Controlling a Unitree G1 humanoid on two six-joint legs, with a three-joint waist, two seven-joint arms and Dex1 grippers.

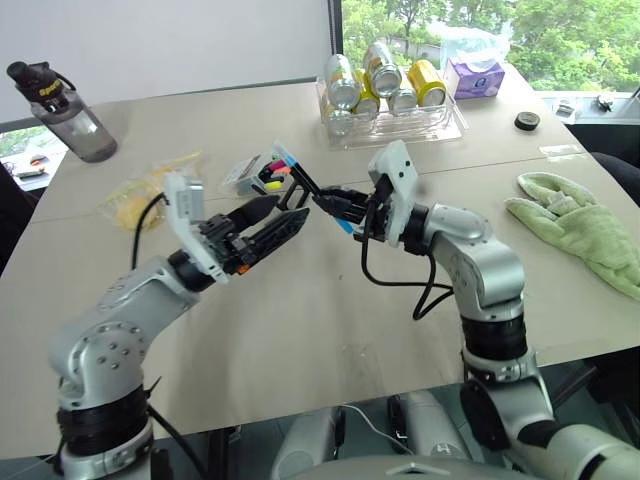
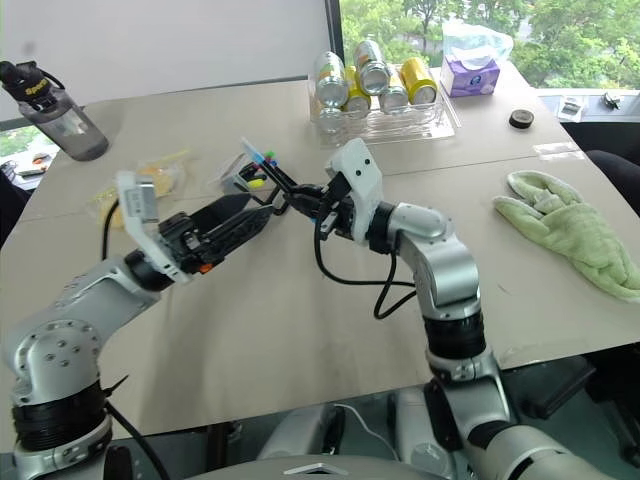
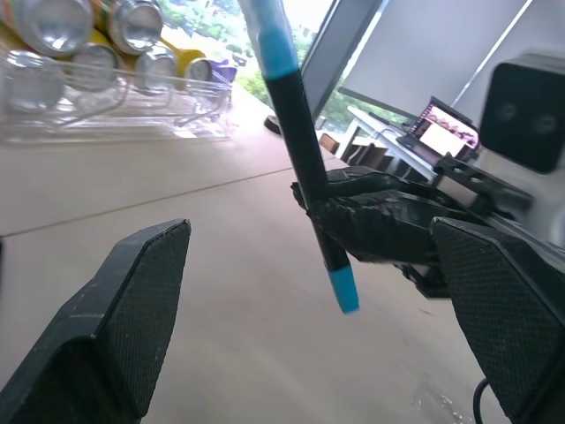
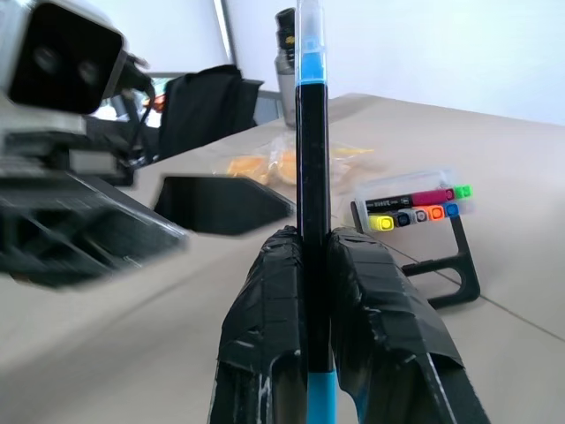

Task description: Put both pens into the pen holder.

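Just beside the pen holder (image 1: pixel 262 175), right gripper (image 1: pixel 338 207) clamps the blue pen (image 1: pixel 306 183) mid-barrel, presumably offering it to the wide-open left gripper (image 1: pixel 268 225).

Pen holder (image 1: pixel 262 174) behind both hands

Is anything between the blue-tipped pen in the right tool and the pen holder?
The open left tool hangs close beside the blue-tipped pen clamped in the right tool. The pen holder lies tipped on the table just beyond; nothing else blocks the way.
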